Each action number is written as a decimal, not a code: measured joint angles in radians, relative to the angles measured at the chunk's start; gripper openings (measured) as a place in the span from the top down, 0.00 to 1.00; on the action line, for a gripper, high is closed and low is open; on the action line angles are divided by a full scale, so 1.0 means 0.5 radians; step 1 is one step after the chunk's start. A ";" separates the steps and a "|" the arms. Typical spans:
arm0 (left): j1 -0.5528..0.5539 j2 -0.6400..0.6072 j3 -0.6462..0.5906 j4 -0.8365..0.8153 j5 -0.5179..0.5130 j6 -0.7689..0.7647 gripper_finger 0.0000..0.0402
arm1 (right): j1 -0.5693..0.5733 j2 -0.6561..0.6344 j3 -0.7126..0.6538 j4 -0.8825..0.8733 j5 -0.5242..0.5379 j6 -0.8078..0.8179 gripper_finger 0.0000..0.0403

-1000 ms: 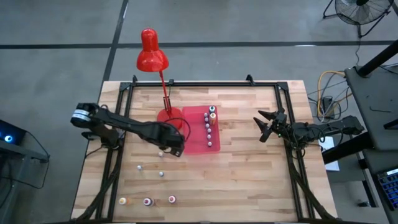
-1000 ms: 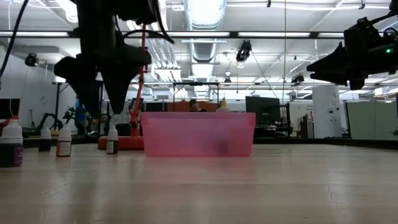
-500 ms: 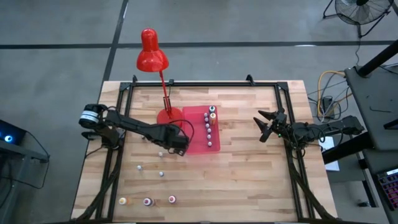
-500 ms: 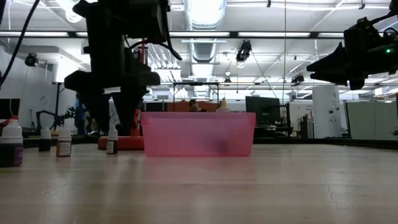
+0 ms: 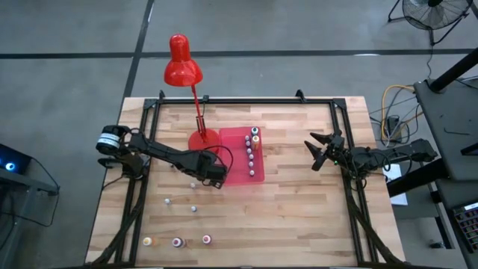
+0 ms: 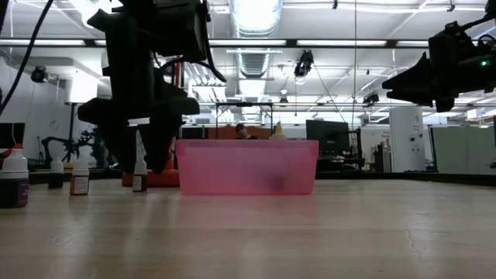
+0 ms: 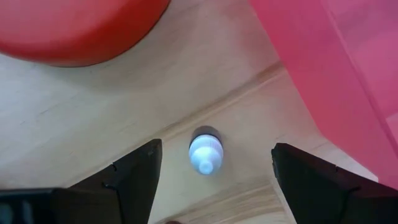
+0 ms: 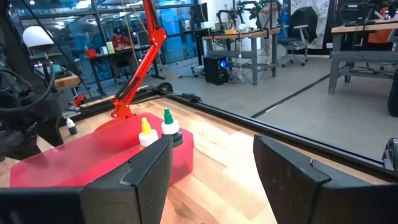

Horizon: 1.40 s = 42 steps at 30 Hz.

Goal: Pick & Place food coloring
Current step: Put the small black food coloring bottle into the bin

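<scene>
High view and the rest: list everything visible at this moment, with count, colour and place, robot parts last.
Tray: one, translucent pink-red, table centre.
Bottles in the tray: a row of about six, mostly white-capped, one orange, along its right side.
Loose bottles: six in the table's near-left area, three of them in a row at the near edge.
Bottle under the left gripper: one, white cap, upright beside the tray.
Lamp: one, red, base next to the tray, head beyond the far edge.
Table: one, light wood, black frame.
Left gripper: open, lowered around that bottle.
Right gripper: open, waiting at the right side.
</scene>
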 joint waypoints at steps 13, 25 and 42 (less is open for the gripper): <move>0.000 0.000 -0.008 0.000 -0.001 -0.032 0.52 | 0.000 0.000 0.000 0.000 0.001 0.002 0.47; 0.001 0.000 -0.010 -0.019 0.002 -0.038 0.85 | 0.000 0.000 0.000 0.000 0.000 0.001 0.47; 0.015 -0.229 0.316 -0.502 -0.066 0.050 0.92 | -0.001 0.000 0.000 -0.001 0.000 0.000 0.47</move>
